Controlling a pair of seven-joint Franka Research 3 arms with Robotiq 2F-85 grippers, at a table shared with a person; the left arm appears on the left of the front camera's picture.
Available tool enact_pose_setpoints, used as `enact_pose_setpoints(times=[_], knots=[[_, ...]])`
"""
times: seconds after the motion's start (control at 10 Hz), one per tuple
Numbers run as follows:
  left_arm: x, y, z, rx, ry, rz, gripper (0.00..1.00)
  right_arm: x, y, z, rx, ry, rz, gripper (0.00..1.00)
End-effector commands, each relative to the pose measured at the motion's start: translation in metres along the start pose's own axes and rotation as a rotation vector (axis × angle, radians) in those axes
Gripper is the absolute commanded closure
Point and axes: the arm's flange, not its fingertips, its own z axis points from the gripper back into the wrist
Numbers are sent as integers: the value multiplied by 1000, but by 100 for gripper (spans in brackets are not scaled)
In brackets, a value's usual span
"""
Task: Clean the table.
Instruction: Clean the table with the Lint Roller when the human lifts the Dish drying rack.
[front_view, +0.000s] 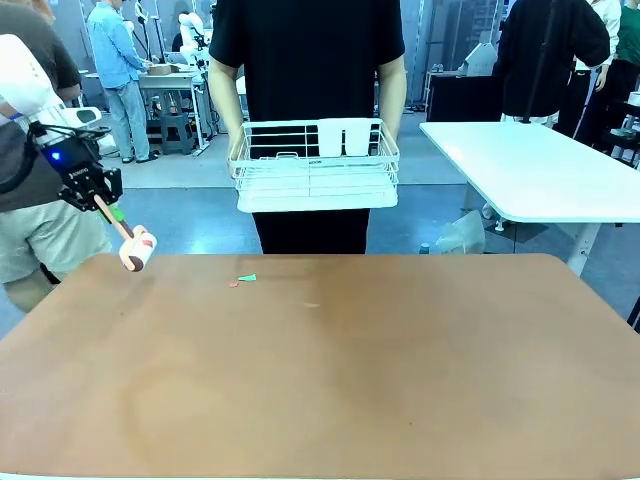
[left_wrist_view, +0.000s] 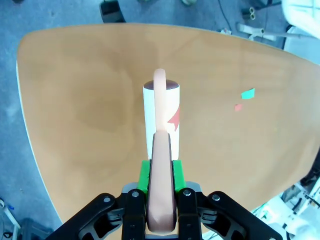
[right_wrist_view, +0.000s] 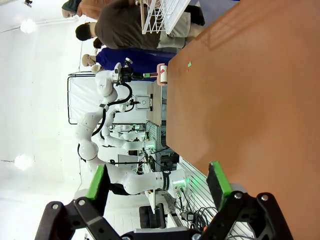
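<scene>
**Front view.** The left tool (front_view: 100, 195) hangs over the far left corner of the reddish-brown surface (front_view: 330, 380). It is clamped on the peach handle of a lint roller (front_view: 135, 250). The roller's white roll points down and to the right, right at the surface's far left edge, and I cannot tell whether it touches. A green scrap (front_view: 247, 277) and a red scrap (front_view: 233, 284) lie close together on the surface, right of the roll and near the far edge. A person (front_view: 305, 60) stands at the far side, holding a white wire basket (front_view: 315, 170) in both hands beyond the far edge. A white-topped table (front_view: 540, 160) stands at the far right.

**Left wrist view.** The left tool (left_wrist_view: 161, 172) grips the handle between its green pads (left_wrist_view: 144, 175), one pad on each side. The roll of the lint roller (left_wrist_view: 161, 112) lies ahead of the fingers over the surface (left_wrist_view: 90, 100). A red shred (left_wrist_view: 174, 118) sticks to its white sheet. The green scrap (left_wrist_view: 248, 93) and the red scrap (left_wrist_view: 238, 107) lie on the bare surface, apart from the roll.

**Right wrist view.** The right tool (right_wrist_view: 157, 177) is spread wide, with nothing between its green pads (right_wrist_view: 218, 179). The surface (right_wrist_view: 250, 110) stretches away beyond it. Farther off, the left arm holds the lint roller (right_wrist_view: 162, 74) at the surface's corner. The green scrap (right_wrist_view: 189, 63) lies near the roller, and the white wire basket (right_wrist_view: 165, 12) is past the far edge.
</scene>
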Motion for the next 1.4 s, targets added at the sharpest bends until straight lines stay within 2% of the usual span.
enact_pose_setpoints(times=[0.0, 0.1, 0.4, 0.5, 0.9, 1.3], knots=[[-2, 0, -4, -41, 22, 32, 79, 0, 4, 0, 5, 1, 2, 0], [-3, 3, -13, -7, 0, 39, 79, 0, 4, 0, 5, 1, 2, 0], [-9, 6, -35, -2, 51, 42, 79, 0, 4, 0, 5, 1, 2, 0], [-14, 5, -43, -8, 34, 36, 79, 0, 4, 0, 5, 1, 2, 0], [-27, 3, -64, -99, -13, 47, 79, 0, 4, 0, 5, 1, 2, 0], [-34, -37, -95, -153, 14, 0, 79, 0, 4, 0, 5, 1, 2, 0]])
